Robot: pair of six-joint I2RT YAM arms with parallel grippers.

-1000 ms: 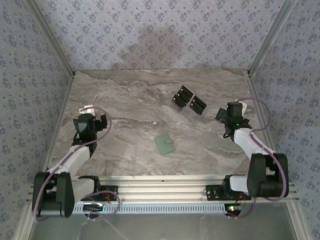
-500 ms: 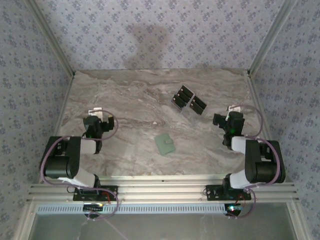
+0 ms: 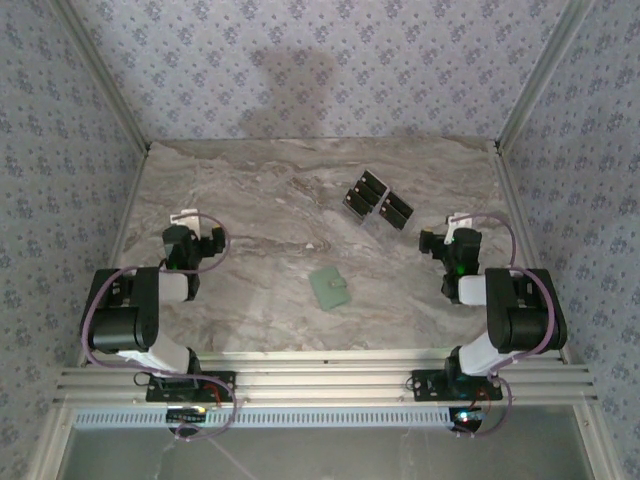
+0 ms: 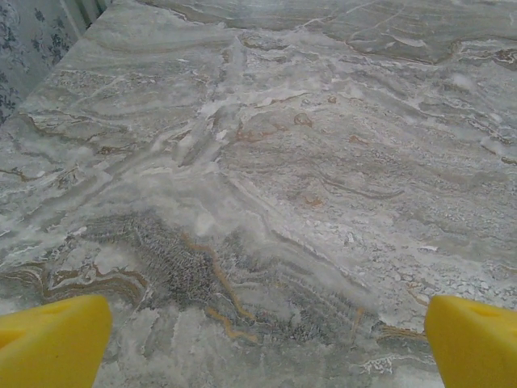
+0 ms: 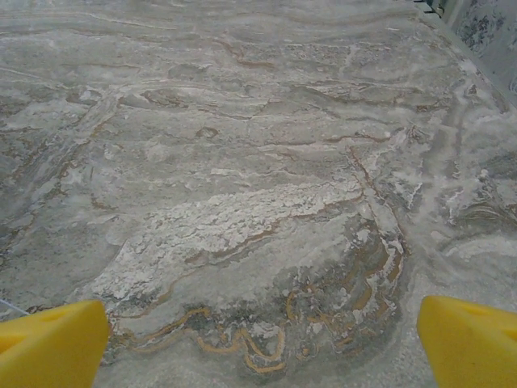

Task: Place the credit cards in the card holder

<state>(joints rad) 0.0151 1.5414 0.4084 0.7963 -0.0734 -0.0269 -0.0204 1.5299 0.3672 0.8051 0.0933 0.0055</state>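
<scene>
The marble-patterned table [image 3: 250, 190] is carrying everything, with both arms sitting folded near its front corners. The left gripper [image 4: 266, 331] is hovering over bare stone with its yellow fingers spread wide and nothing between them, and the right gripper [image 5: 262, 331] is doing likewise on its side. The card holder [image 3: 329, 287] is lying flat between the two arms, apart from both. It is probably light and pliable and likely to skid, so one gripper should be pinning a panel by its outer edge. The credit cards [image 3: 378, 200] are lying clustered farther back, well apart from the holder. They are looking thin, stiff and slippery, so pinching one across a free edge seems best.
</scene>
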